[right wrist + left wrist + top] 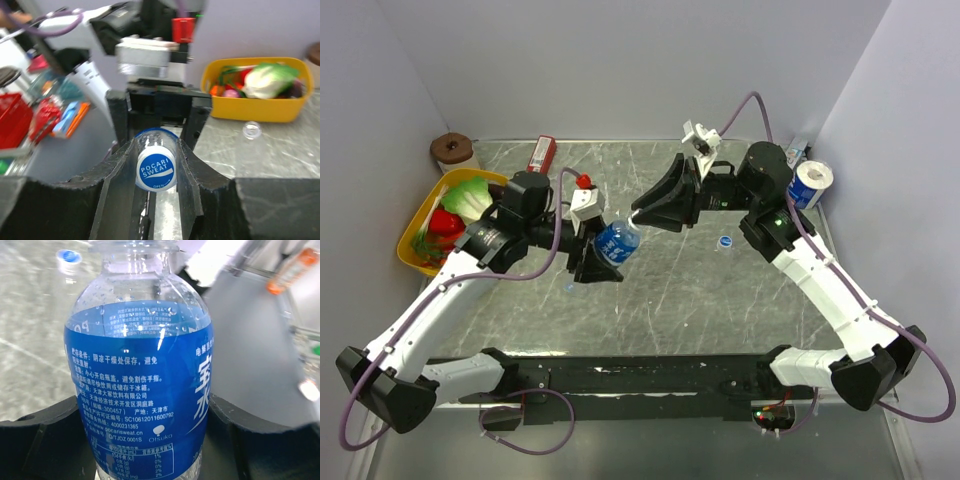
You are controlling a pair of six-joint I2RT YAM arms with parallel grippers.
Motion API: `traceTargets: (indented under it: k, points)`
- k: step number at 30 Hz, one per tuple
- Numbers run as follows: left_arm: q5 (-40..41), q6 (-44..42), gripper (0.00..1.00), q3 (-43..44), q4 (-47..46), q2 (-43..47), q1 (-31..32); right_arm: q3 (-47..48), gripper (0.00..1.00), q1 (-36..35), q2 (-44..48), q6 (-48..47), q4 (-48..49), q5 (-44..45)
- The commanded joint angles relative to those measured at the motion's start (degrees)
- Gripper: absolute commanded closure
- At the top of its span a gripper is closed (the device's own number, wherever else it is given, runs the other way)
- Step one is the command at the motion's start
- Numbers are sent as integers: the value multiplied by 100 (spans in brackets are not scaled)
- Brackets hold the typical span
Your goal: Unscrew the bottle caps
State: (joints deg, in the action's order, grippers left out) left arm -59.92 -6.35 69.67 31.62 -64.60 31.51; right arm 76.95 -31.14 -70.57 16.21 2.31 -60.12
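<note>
Blue-and-white cap is pinched in the right hand, with the fingers closed tight on both sides of it. The cap looks seated on the neck with no gap showing, so I judge it not yet unscrewed.

Its bottle has a blue label. It is held tilted almost sideways above the surface, neck pointing right. The left hand is clamped round the body, and the bottle fills the left wrist view.

A clear bottle with a blue cap stands on the surface to the right of the two hands. I read that as one cap still on.

The right wrist view shows a clear bottle mouth with no cap, standing just in front of the yellow basket. It is a different bottle from the one with that blue cap.

With the one in the hands, that makes three bottles.

Progress is roughly one done, one gripped and ready to twist, and one standing at the right, still capped.
</note>
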Motion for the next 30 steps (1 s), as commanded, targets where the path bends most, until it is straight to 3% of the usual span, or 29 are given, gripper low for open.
traceTargets:
  k: [1, 6, 7, 9, 10, 13, 16, 20, 26, 30]
  points:
    - [-1891, -771, 58, 547, 72, 211, -57, -127, 72, 116, -19, -276, -37, -457]
    - [-1752, -789, 58, 557, 160, 211, -57, -127, 65, 125, 8, -267, -46, -483]
    - [-1621, -789, 58, 548, 178, 202, -57, -153, 56, 125, 25, -250, -37, -466]
    - [-1514, -806, 58, 548, 231, 158, -57, -171, 49, 125, 51, -250, -20, -396]
    - [-1401, -798, 58, 548, 231, 149, -57, -180, 37, 134, 52, -232, -28, -361]
    - [-1259, -798, 58, 539, 275, 88, -57, -206, 21, 134, 78, -136, 77, -343]
    - [-1101, -798, 58, 513, 284, 61, -57, -233, 15, 134, 148, -13, 226, -308]
    - [-917, -745, 58, 443, 170, 87, -57, -250, 17, 143, 227, -12, 192, -133]
    - [1453, 72, 58, -85, -753, 281, -57, -760, 16, 195, 727, -434, -544, 1973]
    - [2203, 379, 57, -305, -1105, 413, -162, -822, 13, 196, 851, -697, -1353, 2583]
